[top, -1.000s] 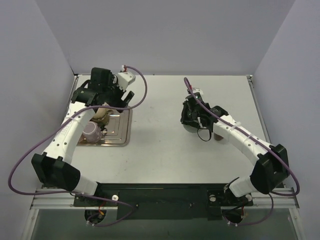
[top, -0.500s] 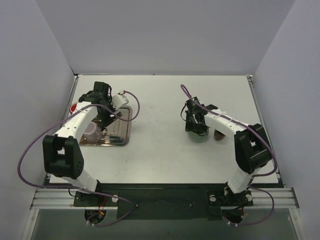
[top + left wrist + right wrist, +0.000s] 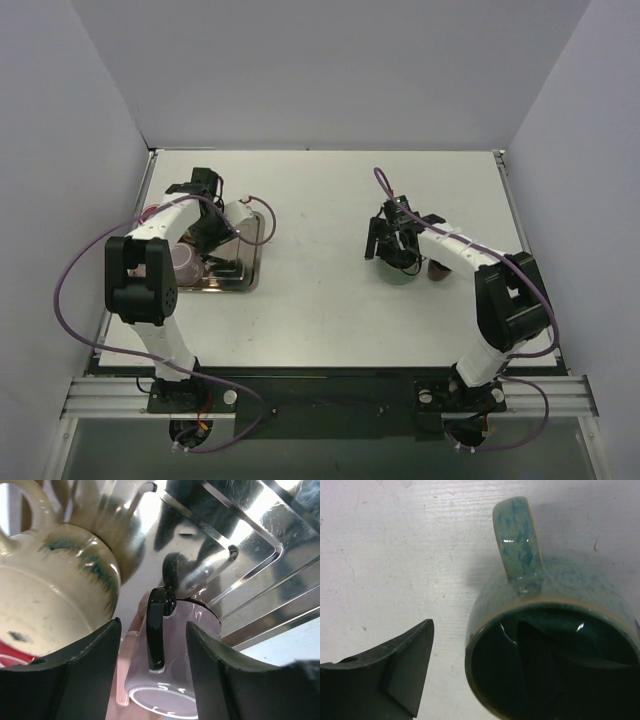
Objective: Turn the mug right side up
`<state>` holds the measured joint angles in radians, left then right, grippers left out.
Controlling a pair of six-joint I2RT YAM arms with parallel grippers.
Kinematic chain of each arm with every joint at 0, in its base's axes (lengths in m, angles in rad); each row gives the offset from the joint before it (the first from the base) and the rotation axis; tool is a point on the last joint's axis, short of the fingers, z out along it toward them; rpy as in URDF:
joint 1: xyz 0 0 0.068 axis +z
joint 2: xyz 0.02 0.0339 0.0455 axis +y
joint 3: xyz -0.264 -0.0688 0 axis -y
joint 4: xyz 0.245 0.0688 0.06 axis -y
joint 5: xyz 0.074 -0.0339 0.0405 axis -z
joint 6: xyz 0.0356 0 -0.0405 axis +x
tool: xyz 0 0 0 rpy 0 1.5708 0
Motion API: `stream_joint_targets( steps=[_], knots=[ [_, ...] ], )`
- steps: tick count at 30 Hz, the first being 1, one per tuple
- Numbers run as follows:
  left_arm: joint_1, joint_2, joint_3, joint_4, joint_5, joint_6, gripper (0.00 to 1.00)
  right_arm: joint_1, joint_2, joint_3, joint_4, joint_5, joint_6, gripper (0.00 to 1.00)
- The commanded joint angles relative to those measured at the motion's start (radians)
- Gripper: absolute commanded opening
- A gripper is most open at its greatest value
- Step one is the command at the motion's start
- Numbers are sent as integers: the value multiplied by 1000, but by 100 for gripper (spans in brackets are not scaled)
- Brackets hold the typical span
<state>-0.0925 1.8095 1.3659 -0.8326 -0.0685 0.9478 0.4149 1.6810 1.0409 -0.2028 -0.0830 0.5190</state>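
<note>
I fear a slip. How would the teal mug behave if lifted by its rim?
Probably slippery: the teal mug shines with glaze. Likely rigid and heavyish, given its thick wall. Its handle may tip it sideways.

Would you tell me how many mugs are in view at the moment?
3: a cream mug and a lavender mug on the metal tray, left; a teal mug on the table, right. A brown object beside it may be another.

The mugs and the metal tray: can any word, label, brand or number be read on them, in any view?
None. The teal mug, the lilac mug, the cream mug and the metal tray show no writing in any view.
</note>
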Motion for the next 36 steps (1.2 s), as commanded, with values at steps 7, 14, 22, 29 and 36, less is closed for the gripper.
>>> stream_joint_targets(
  steps=[7,14,22,29,36],
  knots=[
    [0,91,9,15,-131,31,57,81,-239,48,-161,121,-56,71],
    [-26,52,55,-79,-16,-40,0,146,-342,85,-259,230,-83,75],
    [-62,-179,221,-135,335,-303,0,304,-527,153,-265,311,-65,79],
    [-142,-364,231,39,652,-711,0,510,-561,61,231,32,16,87],
    [-223,-381,302,96,943,-940,0,510,-442,91,459,-147,153,87]
  ],
)
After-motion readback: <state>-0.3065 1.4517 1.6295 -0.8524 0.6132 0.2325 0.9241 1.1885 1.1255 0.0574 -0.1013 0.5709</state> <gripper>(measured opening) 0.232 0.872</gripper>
